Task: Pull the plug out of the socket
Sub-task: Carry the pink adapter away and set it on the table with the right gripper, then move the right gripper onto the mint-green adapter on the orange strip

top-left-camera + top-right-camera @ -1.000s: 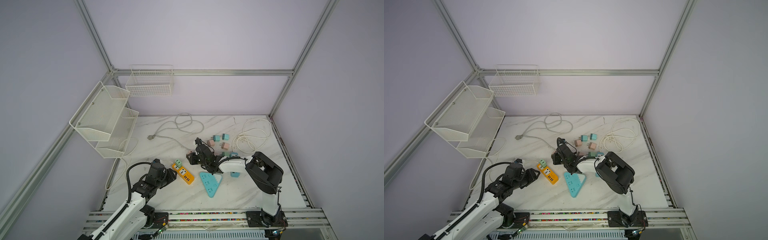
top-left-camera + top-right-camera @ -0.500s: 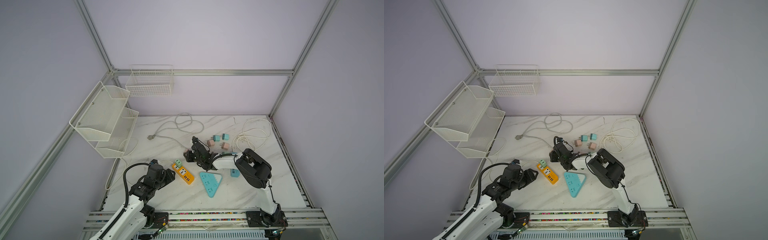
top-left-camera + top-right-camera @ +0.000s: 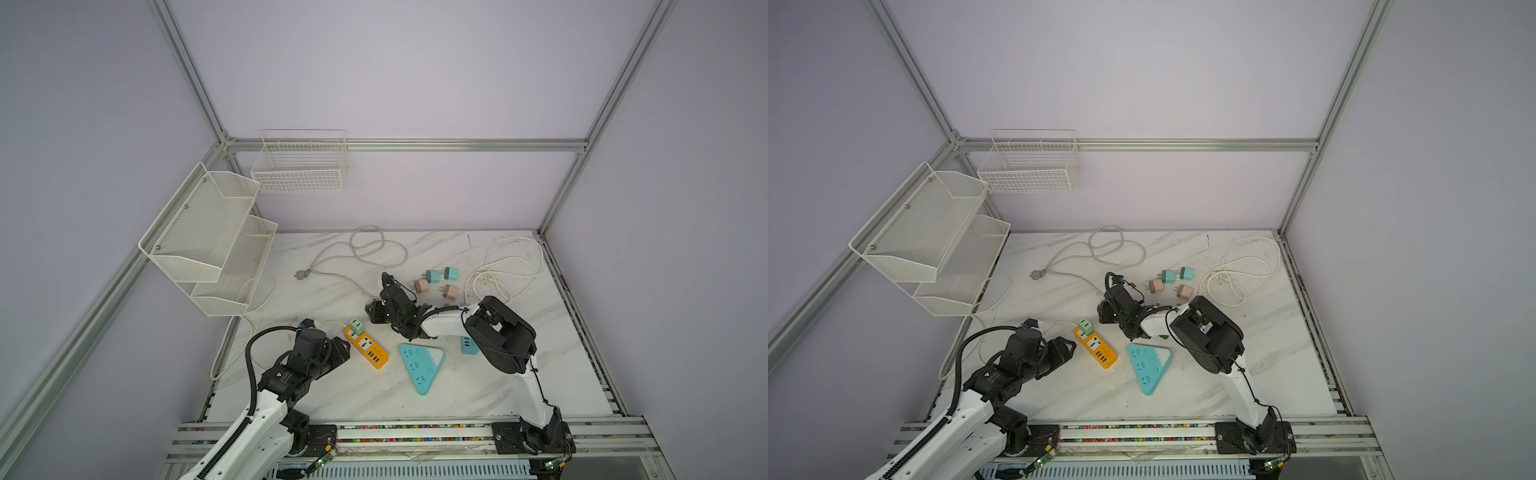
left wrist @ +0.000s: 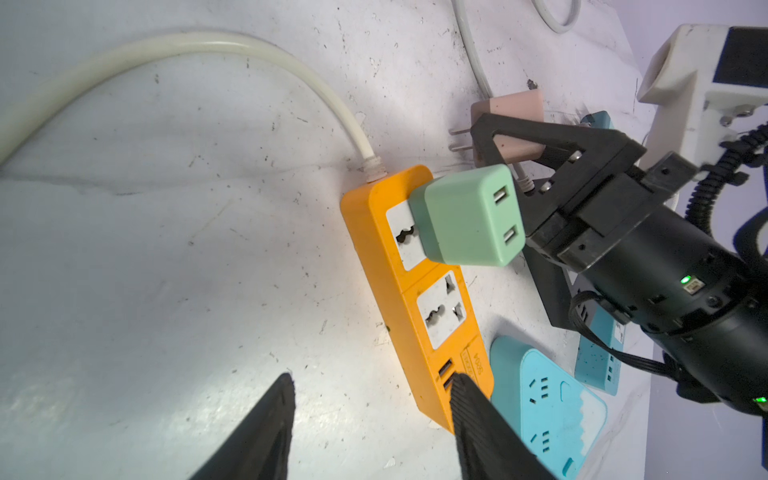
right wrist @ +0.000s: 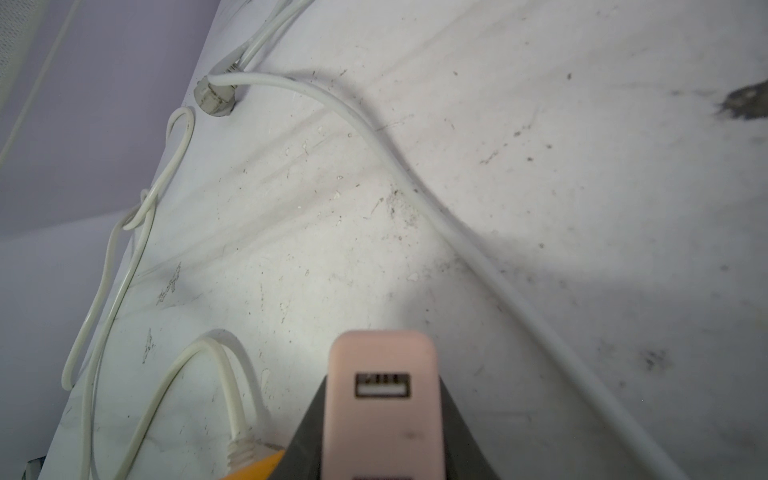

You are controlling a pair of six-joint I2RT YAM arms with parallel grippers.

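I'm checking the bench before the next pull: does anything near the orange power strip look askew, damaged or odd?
Nothing looks damaged. The mint-green cube plug sits in the orange plastic power strip's cord-end socket; the right tool is shut on a pink cube plug. Only the white marble tabletop is grubby, speckled with dark scuffs.

1. A robotics lab test cell: aluminium frame [image 3: 399, 144] around plain lilac panels [image 3: 374, 75].
2. Left arm [image 3: 257, 419] and right arm [image 3: 536, 395] bolted to a rail [image 3: 415, 436] at the marble-patterned surface's [image 3: 332, 395] 6 o'clock edge.
3. Wire baskets [image 3: 299, 174] wall-mounted near 10 and 11 o'clock.
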